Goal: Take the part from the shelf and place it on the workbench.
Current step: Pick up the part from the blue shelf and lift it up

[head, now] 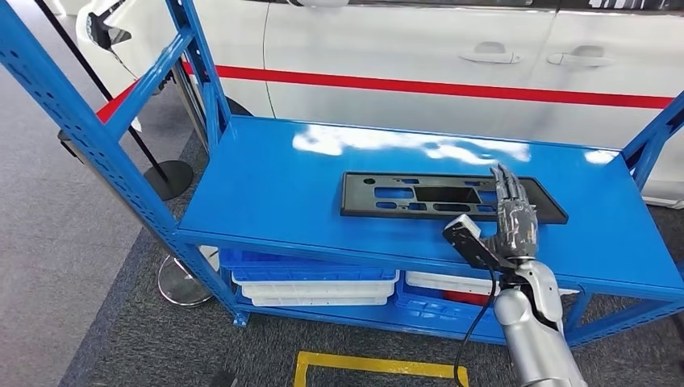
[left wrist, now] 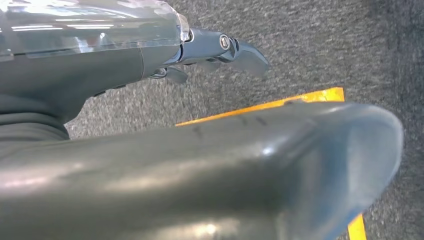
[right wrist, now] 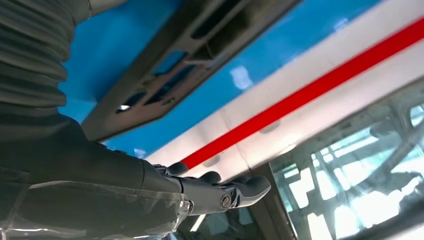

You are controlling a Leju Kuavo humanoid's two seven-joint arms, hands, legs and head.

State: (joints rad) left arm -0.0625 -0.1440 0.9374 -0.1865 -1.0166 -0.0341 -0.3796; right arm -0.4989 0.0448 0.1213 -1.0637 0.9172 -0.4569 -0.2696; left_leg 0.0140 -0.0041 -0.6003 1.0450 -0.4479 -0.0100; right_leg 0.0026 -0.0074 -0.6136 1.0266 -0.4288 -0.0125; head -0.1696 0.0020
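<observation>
The black part lies flat on the blue shelf. The right hand is stretched over its right end, fingers straight and holding nothing. The left hand hangs above grey carpet, fingers extended, empty.

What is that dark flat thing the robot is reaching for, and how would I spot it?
Find the blue metal shelf in front of the white car. On its top level lies a flat black rectangular part, with the right hand over its right end. It is the sole black piece there, pierced by cut-out slots.
</observation>
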